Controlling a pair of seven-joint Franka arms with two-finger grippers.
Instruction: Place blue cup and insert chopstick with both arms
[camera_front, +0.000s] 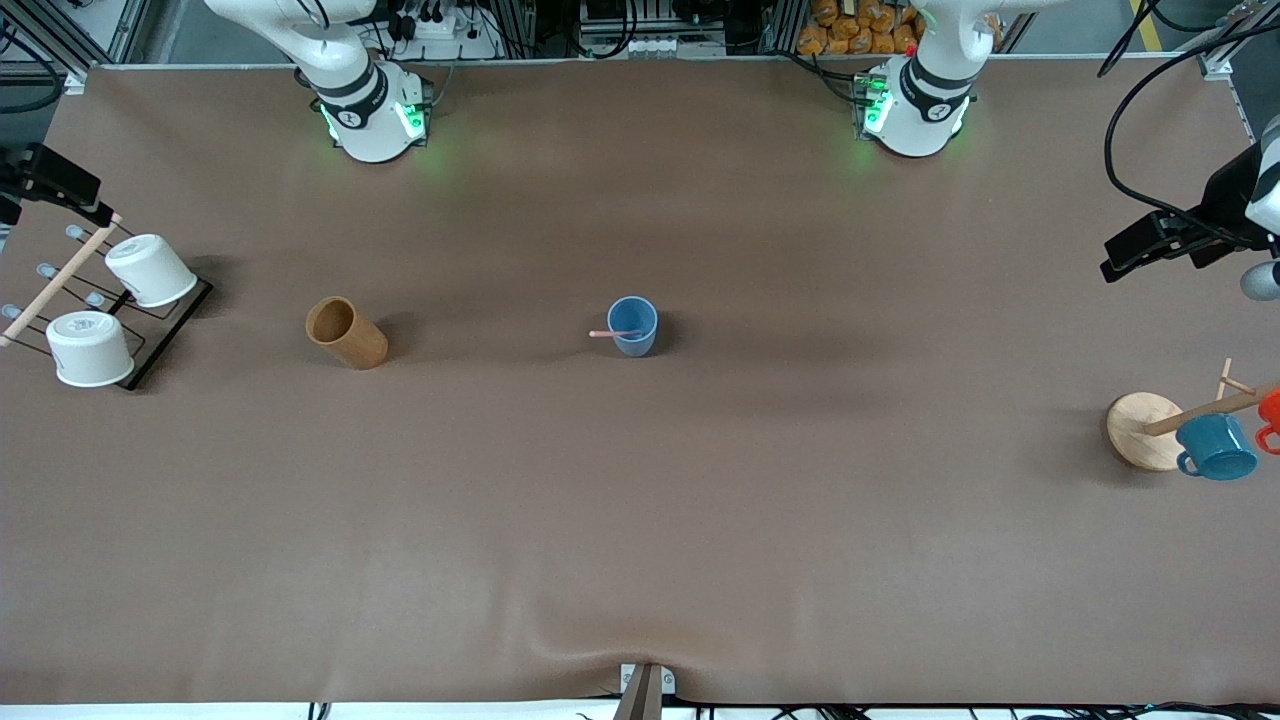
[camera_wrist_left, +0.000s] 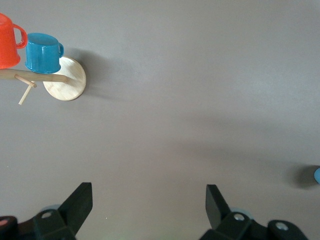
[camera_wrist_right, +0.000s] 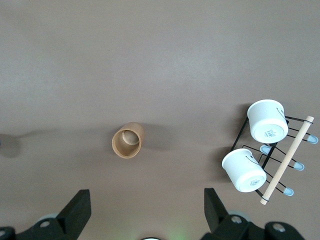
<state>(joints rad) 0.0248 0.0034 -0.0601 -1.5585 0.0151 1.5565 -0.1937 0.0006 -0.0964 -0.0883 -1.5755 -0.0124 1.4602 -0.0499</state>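
While both arms wait raised at the desk's ends, left gripper (camera_wrist_left: 149, 210) and right gripper (camera_wrist_right: 147, 210) hang released, well apart from cup (camera_front: 632, 325) holding chopstick (camera_front: 614, 333)

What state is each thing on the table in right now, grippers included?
blue cup: upright mid-table, chopstick in it.
chopstick: leaning in the cup, one end over the rim.
brown cup: upright, empty.
white cups: on the wire rack.
teal mug: hung on the wooden mug stand.
left gripper: open, empty, over bare table.
right gripper: open, empty, over bare table.
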